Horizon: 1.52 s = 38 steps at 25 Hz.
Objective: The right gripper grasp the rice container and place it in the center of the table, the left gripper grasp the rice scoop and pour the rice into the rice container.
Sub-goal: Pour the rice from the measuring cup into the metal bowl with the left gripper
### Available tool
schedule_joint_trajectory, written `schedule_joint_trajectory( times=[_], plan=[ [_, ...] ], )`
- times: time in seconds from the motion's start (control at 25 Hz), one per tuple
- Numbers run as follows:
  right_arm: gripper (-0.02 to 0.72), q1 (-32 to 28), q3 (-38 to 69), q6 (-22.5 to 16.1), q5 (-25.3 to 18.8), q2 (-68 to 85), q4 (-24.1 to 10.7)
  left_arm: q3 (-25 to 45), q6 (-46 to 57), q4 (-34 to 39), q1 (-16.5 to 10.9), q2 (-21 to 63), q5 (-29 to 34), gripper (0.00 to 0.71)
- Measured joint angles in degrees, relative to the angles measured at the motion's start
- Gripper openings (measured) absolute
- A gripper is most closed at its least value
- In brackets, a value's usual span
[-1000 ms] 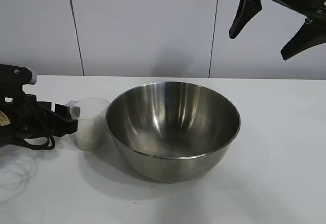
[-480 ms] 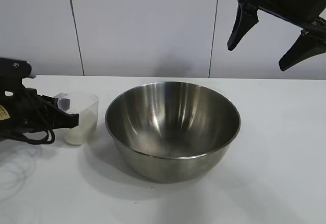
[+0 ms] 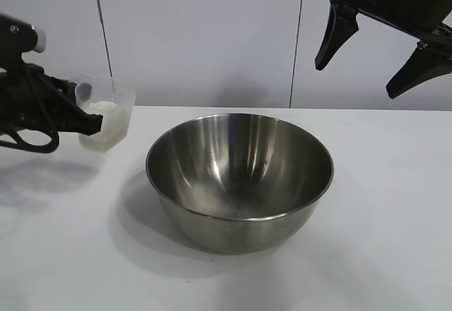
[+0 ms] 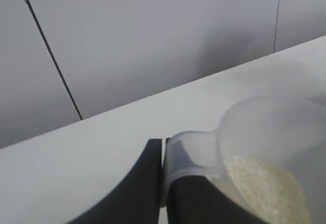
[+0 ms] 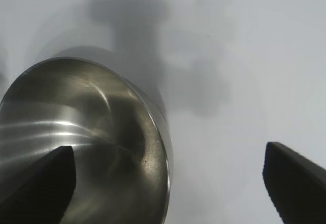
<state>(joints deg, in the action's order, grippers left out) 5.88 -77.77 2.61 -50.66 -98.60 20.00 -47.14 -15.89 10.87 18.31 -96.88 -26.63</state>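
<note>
The rice container point(image 3: 239, 180), a large shiny steel bowl, stands empty in the middle of the white table point(image 3: 381, 205). My left gripper point(image 3: 88, 120) is shut on the lip of the rice scoop point(image 3: 106, 113), a clear plastic cup, and holds it in the air left of the bowl. White rice point(image 3: 102, 107) fills its lower part. In the left wrist view the fingers point(image 4: 145, 183) pinch the scoop's tab point(image 4: 191, 152) and rice point(image 4: 265, 188) shows inside. My right gripper point(image 3: 357, 78) is open and empty, high above the bowl's right side; its view looks down on the bowl point(image 5: 102, 147).
A grey panelled wall point(image 3: 212, 35) stands behind the table. Bare tabletop lies to the right of the bowl and in front of it.
My left gripper has lifted the rice scoop off the table, up to about the bowl's rim height. The right gripper has dipped slightly and then held still.
</note>
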Motion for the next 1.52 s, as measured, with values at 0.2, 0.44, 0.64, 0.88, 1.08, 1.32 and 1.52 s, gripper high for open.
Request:
schedule_joint_trajectory(
  times=[0.2,0.44,0.64,0.88,1.08,1.32,1.52],
  plan=[
    [0.694,0.0,0.0,0.2,-0.1,0.0,0.1,-8.2,-10.5,0.2,7.4,0.8,11.3,0.004],
    [0.694,0.0,0.0,0.4,-0.2,0.0,0.2,-10.7,-18.9,0.2,13.8,-0.1,12.8,0.003],
    [0.694,0.0,0.0,0.9,-0.2,0.0,0.2,-12.6,-27.0,0.3,18.9,-4.6,14.4,0.003],
    [0.694,0.0,0.0,1.5,-0.3,0.0,0.3,-15.2,-37.8,0.3,22.4,-9.5,14.5,0.003],
    [0.694,0.0,0.0,2.0,-0.3,0.0,0.3,-15.7,-52.4,0.5,22.5,-12.1,14.5,0.003],
    [0.694,0.0,0.0,2.7,0.0,0.0,0.3,-15.7,-72.5,0.7,22.5,-14.1,12.5,0.003],
    [0.694,0.0,0.0,3.7,0.2,0.0,0.3,-15.7,-88.2,0.7,22.5,-15.9,9.0,0.003]
  ],
)
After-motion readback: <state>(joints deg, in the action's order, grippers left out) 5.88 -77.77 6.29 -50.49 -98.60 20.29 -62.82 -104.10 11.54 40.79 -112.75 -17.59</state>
